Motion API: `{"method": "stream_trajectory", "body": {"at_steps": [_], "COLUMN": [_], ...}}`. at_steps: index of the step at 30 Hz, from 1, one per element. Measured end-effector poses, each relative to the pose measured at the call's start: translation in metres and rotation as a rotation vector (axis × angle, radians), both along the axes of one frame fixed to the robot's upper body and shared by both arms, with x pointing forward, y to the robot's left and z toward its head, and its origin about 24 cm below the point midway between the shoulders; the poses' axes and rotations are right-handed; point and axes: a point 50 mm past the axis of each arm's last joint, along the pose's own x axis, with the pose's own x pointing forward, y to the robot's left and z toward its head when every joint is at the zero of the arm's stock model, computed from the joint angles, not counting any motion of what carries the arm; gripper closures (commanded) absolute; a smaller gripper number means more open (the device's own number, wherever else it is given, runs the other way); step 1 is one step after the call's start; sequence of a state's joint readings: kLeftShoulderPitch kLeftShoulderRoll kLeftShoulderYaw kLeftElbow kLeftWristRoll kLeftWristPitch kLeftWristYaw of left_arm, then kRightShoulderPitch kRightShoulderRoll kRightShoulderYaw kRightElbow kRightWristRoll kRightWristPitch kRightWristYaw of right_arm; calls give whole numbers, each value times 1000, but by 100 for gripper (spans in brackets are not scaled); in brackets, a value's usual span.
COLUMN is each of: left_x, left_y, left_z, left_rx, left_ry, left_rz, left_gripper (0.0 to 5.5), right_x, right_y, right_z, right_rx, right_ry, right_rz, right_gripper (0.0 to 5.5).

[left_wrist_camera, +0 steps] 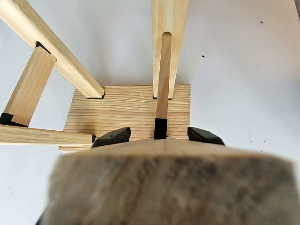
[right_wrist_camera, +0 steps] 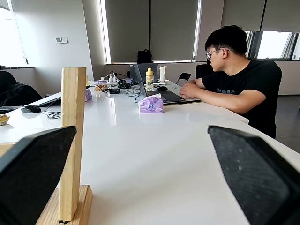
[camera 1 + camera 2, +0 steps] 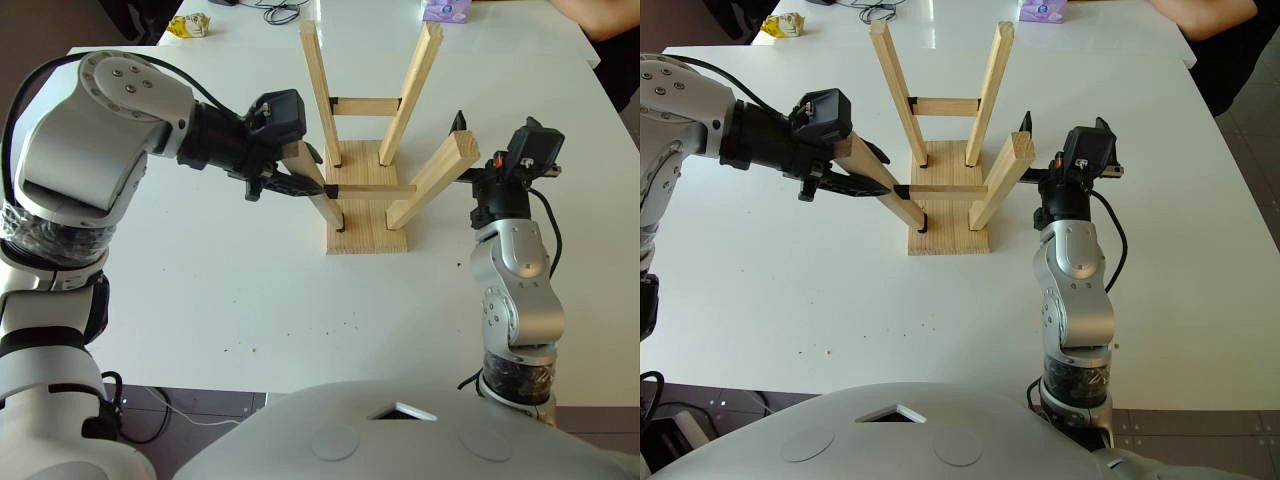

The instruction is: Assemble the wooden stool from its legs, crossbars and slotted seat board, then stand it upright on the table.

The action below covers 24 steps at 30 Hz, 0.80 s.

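The stool lies upside down on the white table: its seat board (image 3: 366, 241) is flat and four legs stick up. The two far legs (image 3: 322, 90) (image 3: 411, 92) stand close to upright, joined by a short crossbar (image 3: 365, 105). The near-left leg (image 3: 318, 196) and near-right leg (image 3: 432, 184) lean outward, linked by a thin crossbar (image 3: 375, 187) with a black left end. My left gripper (image 3: 298, 184) is shut on the near-left leg, whose end looms in the left wrist view between the fingers (image 1: 111, 137). My right gripper (image 3: 1034, 150) stands open at the top end of the near-right leg.
A purple tissue pack (image 3: 445, 10) and a yellow wrapper (image 3: 190, 25) lie at the table's far side, with cables beside them. Bare table top (image 3: 200, 270) stretches in front of the stool. The table's right edge runs close to my right arm.
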State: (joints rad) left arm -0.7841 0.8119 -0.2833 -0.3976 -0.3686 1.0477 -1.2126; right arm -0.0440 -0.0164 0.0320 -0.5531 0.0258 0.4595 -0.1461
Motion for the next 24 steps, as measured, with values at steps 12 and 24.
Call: {"method": "stream_trajectory", "body": {"at_steps": [12,24], "left_x": [-10,-8], "left_y": [-20,-22], "left_z": [-16,-17], "left_rx": [-118,-119], "left_ry": [-25,-31], "left_rz": [42,15], "left_gripper": [345,345], "right_x": [6,-23], "right_y": [-42,-94], "right_z": [5,-2], "right_rx": [-81,-43], "right_ry": [41,80], "right_rz": [160,-57], "right_gripper": [29,29]}}
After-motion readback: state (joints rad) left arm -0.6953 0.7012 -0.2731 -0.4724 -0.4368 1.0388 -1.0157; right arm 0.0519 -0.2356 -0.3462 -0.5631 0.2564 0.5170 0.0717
